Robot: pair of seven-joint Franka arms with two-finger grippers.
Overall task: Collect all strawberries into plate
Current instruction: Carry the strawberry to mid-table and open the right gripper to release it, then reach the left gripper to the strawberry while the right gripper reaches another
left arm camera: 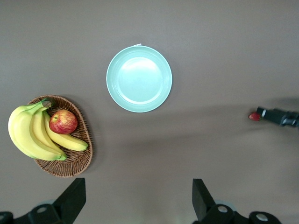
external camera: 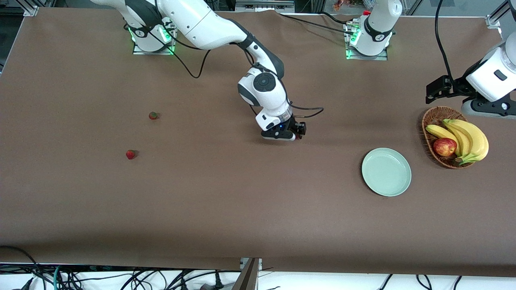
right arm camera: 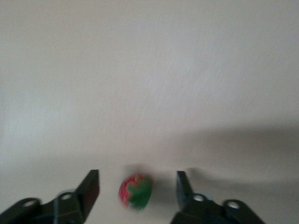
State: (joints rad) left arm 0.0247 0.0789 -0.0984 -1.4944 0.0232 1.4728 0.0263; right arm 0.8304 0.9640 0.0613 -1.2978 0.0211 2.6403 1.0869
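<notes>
Two strawberries [external camera: 153, 115] [external camera: 130, 154] lie on the table toward the right arm's end. A third strawberry [right arm camera: 135, 191] sits between the spread fingers of my right gripper [right arm camera: 138, 186], which is low at the table's middle [external camera: 297, 135]; the fingers stand apart from the berry. This berry also shows in the left wrist view [left arm camera: 254, 116]. The pale mint-green plate [external camera: 386, 172] is empty, toward the left arm's end; it also shows in the left wrist view [left arm camera: 139, 78]. My left gripper [left arm camera: 138, 191] is open and empty, held high beside the basket [external camera: 435, 90].
A brown wicker basket [external camera: 428, 121] with bananas [external camera: 469, 139] and a red-yellow apple [external camera: 444, 146] stands beside the plate at the left arm's end. Cables trail from the right arm near the table's middle.
</notes>
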